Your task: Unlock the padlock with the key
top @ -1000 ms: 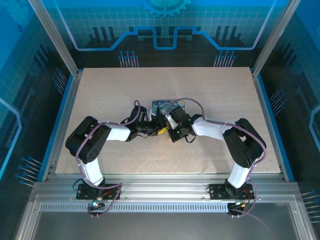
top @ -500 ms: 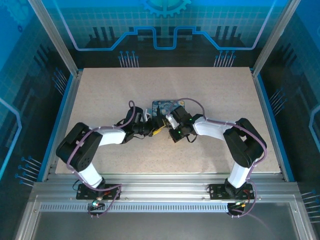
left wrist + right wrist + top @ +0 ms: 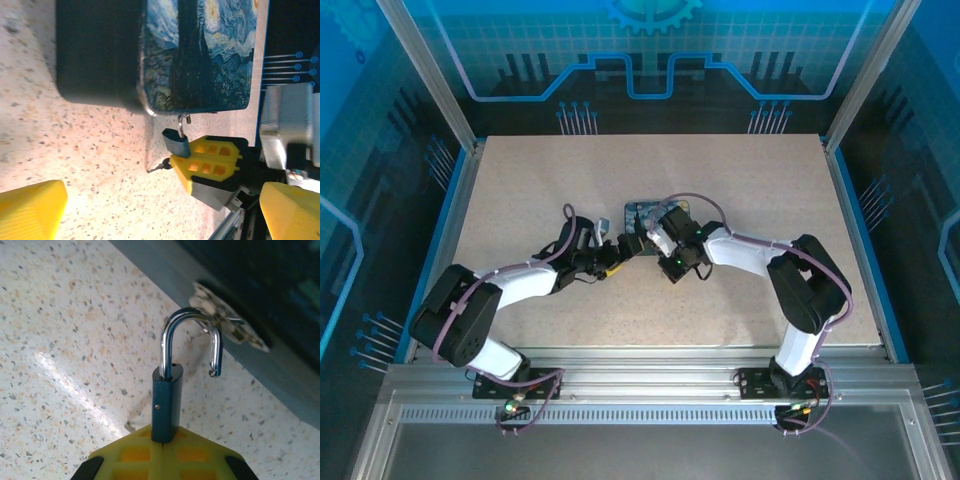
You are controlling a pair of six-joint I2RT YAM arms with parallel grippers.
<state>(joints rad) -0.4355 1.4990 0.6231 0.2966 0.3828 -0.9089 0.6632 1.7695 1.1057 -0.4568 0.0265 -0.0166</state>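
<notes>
Already sprung, the padlock (image 3: 166,400) is clamped by the right gripper (image 3: 162,457), shackle hooked in the box hasp (image 3: 222,325); the left gripper (image 3: 161,212) is spread empty. The unheld key (image 3: 159,167) could be jolted out.

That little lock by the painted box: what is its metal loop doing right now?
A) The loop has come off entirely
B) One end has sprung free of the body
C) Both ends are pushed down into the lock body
B: in the right wrist view the padlock has its shackle seated on one side only, and the other tip hangs free in the air.
</notes>
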